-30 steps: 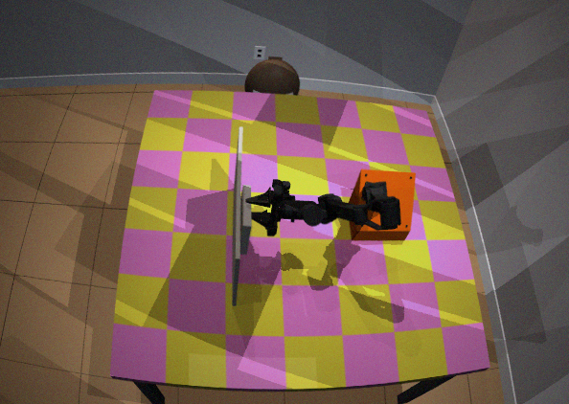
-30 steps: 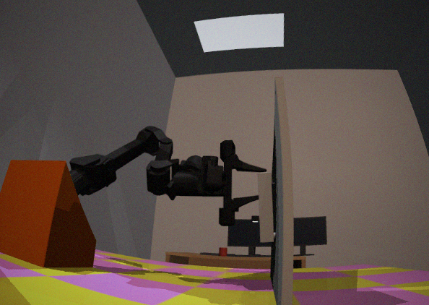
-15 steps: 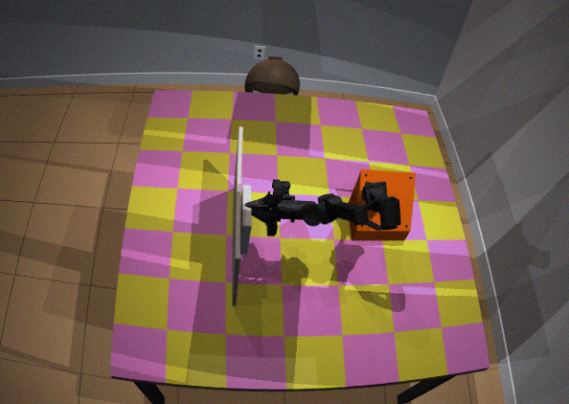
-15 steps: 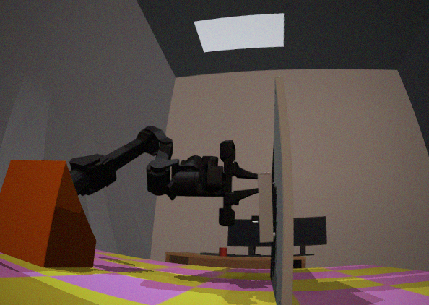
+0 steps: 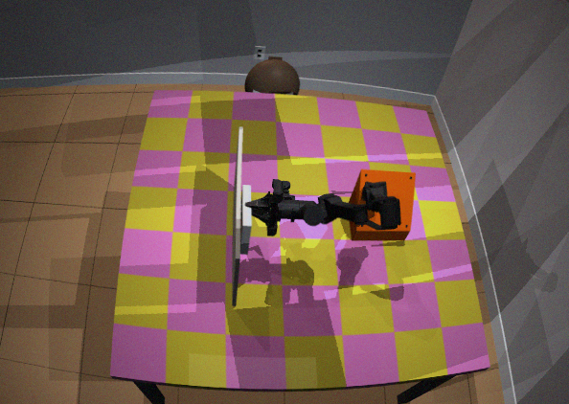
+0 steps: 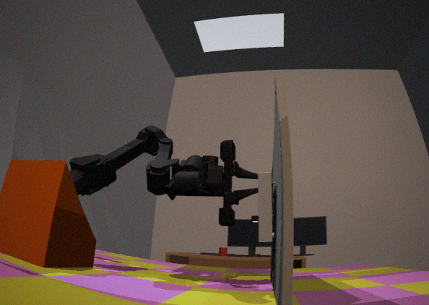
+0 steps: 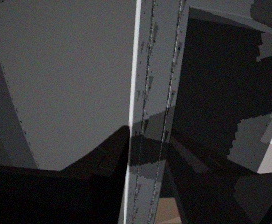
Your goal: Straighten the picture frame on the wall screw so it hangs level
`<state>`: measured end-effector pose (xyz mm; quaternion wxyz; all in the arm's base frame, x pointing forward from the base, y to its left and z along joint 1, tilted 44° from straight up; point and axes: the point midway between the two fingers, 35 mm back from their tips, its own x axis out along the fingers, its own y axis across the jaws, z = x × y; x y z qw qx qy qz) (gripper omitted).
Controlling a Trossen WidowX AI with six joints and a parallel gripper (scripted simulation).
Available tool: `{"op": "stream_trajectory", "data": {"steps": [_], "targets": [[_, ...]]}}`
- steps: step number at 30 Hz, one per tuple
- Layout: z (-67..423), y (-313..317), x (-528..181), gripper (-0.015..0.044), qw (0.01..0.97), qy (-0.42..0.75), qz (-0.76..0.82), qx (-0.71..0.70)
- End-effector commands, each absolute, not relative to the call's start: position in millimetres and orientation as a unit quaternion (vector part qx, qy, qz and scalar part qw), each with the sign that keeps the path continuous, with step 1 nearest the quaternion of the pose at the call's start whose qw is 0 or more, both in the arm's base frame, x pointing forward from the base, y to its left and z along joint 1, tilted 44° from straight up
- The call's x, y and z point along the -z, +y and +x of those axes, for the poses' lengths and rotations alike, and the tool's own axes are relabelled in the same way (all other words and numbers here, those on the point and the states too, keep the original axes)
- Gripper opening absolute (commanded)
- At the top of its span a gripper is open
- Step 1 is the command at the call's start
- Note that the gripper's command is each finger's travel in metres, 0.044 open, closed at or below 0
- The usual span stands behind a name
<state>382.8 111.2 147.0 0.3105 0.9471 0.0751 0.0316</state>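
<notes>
The picture frame point(image 5: 246, 202) point(image 6: 264, 214) point(image 7: 159, 65) hangs against the upright board point(image 5: 239, 164) point(image 6: 287, 199) point(image 7: 72, 75), seen edge-on in the top and exterior views. My gripper point(image 5: 249, 204) point(image 6: 258, 183) point(image 7: 145, 133) is shut on its top rail, one finger above and one below. In the wrist view the rail runs nearly up and down the picture between the fingers and leans a little, its upper end to the right. The dark area right of the rail is the frame's inside. The screw and the notched strip are hidden.
The arm's orange base block point(image 5: 388, 202) point(image 6: 29, 207) stands on the checkered table point(image 5: 313, 355), on the frame's side of the board. Beyond the table are a brown round stool point(image 5: 272, 75) and a desk point(image 6: 217, 260) with monitors and a red cup point(image 6: 223, 251).
</notes>
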Motion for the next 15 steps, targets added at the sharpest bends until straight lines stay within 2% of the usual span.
{"op": "stream_trajectory", "data": {"steps": [1,15], "targets": [[382.9,110.5,-147.6,0.0000,0.312,0.076,0.946,-0.032],[383.5,106.9,-150.3,0.0000,0.313,0.076,0.946,-0.032]]}}
